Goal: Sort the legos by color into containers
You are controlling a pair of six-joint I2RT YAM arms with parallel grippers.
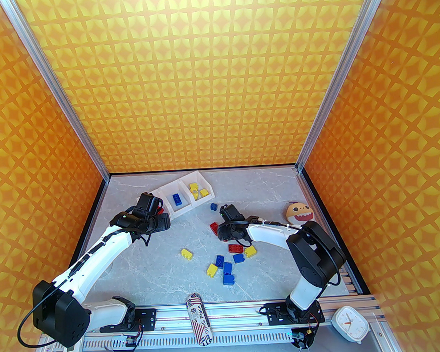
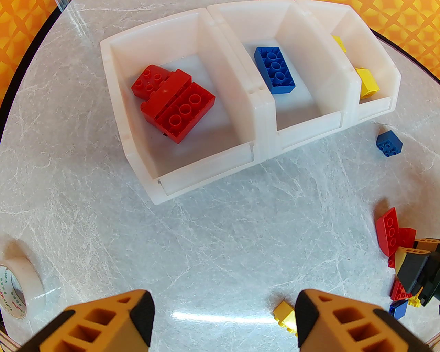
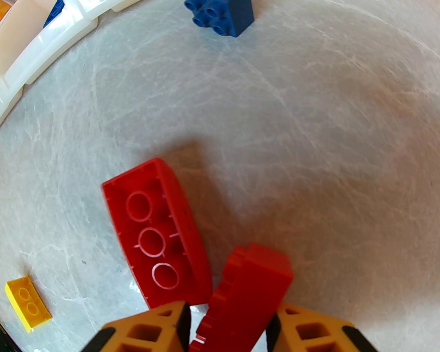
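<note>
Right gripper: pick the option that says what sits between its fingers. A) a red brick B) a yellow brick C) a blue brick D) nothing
A: in the right wrist view, a red brick is pinched between the two fingers of the right gripper.

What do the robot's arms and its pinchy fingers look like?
The left arm and the right arm are smooth white shells joined by chunky black joints. A thin black cable loops out beside the left one. The left gripper and the right gripper each have two orange fingers with square holes and black pads.
</note>
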